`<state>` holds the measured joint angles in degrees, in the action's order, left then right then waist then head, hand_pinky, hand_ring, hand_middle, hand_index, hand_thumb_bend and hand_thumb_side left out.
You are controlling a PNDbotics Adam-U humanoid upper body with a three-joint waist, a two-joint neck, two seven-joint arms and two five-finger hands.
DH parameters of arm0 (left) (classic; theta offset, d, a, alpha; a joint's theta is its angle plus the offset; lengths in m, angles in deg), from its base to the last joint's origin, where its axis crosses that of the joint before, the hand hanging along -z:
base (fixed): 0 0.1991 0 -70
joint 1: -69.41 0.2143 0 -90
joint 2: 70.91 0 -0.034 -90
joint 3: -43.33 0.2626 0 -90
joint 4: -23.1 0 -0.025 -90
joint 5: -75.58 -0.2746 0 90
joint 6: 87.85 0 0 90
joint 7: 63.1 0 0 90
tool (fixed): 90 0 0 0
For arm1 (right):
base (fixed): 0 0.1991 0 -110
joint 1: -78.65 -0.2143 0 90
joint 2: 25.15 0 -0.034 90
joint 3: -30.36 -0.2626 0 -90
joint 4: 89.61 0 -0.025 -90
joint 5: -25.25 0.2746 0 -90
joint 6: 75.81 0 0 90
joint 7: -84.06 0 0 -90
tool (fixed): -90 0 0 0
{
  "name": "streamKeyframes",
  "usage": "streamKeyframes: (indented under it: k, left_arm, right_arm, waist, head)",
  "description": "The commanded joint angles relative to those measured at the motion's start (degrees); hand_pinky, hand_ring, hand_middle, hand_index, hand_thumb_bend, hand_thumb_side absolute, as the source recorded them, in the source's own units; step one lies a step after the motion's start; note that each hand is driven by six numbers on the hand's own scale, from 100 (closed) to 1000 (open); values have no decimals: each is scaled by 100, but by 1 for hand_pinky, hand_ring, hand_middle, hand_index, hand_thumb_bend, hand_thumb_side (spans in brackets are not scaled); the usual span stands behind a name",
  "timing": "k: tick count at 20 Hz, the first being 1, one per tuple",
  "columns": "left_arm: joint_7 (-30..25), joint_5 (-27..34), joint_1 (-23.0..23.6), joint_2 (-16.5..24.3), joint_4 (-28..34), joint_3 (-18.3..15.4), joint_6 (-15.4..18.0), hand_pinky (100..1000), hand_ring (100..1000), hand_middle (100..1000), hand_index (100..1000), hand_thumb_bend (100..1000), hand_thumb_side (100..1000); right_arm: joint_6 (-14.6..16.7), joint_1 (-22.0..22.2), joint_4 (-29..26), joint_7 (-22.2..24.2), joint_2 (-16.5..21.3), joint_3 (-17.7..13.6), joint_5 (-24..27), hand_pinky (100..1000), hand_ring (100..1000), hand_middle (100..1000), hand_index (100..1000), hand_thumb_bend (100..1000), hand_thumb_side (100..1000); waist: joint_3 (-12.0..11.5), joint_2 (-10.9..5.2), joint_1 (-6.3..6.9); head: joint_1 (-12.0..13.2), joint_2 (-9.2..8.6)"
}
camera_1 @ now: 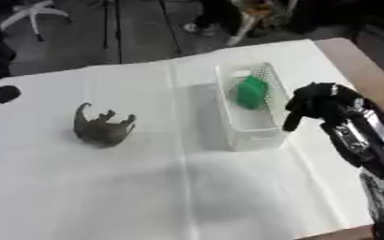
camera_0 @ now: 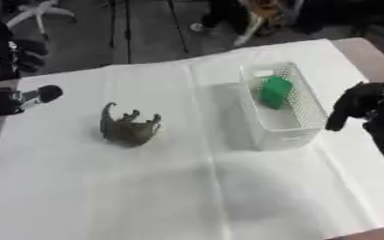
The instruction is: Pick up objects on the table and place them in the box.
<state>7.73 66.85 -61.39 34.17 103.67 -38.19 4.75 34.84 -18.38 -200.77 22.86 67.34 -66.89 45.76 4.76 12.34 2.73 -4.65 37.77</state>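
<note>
- The right hand (camera_1: 314,105) hangs at three o'clock, just beside the box's right wall, its fingers curled downward and holding nothing; I judge it has nothing to carry now.
- The toy dinosaur (camera_0: 128,127), grey-green and lying on its back with legs up, sits on the white tablecloth (camera_0: 187,187) at nine o'clock, well apart from the box: likely the next pick.
- The clear plastic box (camera_0: 306,126) holds a green block (camera_0: 275,92), near its back wall.
- The left hand (camera_0: 7,101) sits at the ten o'clock edge; I cannot tell its fingers' pose.
</note>
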Motion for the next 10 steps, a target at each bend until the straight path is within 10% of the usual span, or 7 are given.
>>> streamKeyframes:
  k: [1, 10]
  left_arm:
    - [-334, -341, -463, 298, -445, 459, -45, 859, 802, 781, 849, 724, 422]
    - [-1218, -1225, -1569, -181, -1714, 1513, -45, 922, 824, 802, 849, 694, 375]
  right_arm:
    - [-1, -40, -61, 67, 122, 12, 47, 498, 488, 609, 791, 100, 674]
    - [1, 15, -51, 95, 125, 8, 63, 498, 486, 606, 791, 100, 675]
  waist:
    - [-1, -473, 36]
    - [-15, -533, 27]
  head:
    - [29, 17]
    - [-49, 37]
